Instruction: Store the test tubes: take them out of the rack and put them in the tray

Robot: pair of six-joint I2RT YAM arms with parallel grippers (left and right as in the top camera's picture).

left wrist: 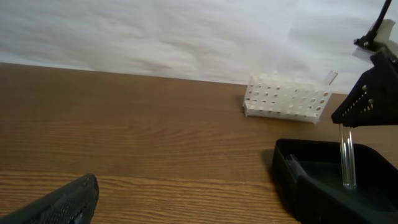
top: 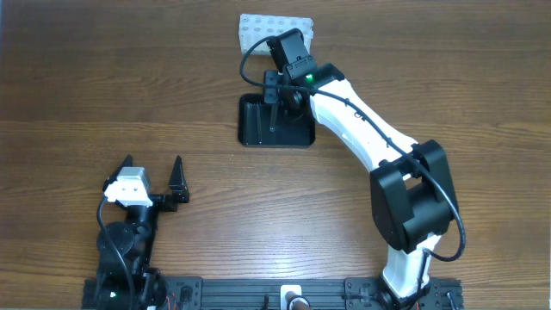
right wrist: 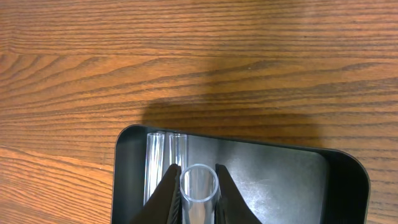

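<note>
Nearest to you, your left gripper (top: 153,161) is held well above the brown wooden worktop (top: 430,69) close to its own base, with its jaws spread wide and nothing between them. One of its dark fingers (left wrist: 62,200) shows at the edge of the left wrist view. It is well apart from the task's things. Farther up the worktop lies the black tray (top: 250,138), a shallow rectangular dish with rounded corners. Two tubes (right wrist: 154,163) already lie flat in it, side by side along one wall and touching or nearly touching each other. Your right arm reaches across to this tray, and your right gripper (right wrist: 199,190) hangs above it pointing down at a slant, its jaws clamped on a clear test tube (left wrist: 348,155). The tube stands upright with its open mouth toward the wrist camera and its rounded end down inside the tray's walls. You cannot tell from these views whether that end touches the tray floor. From the right wrist view, the held tube is just beside the two tubes lying flat. Just beyond the tray, nearest the far edge of the worktop, stands the white rack (left wrist: 286,99), a low block with rows of round holes. One leaning tube (left wrist: 331,77) sticks out of its top at the end closest to your right gripper.
</note>
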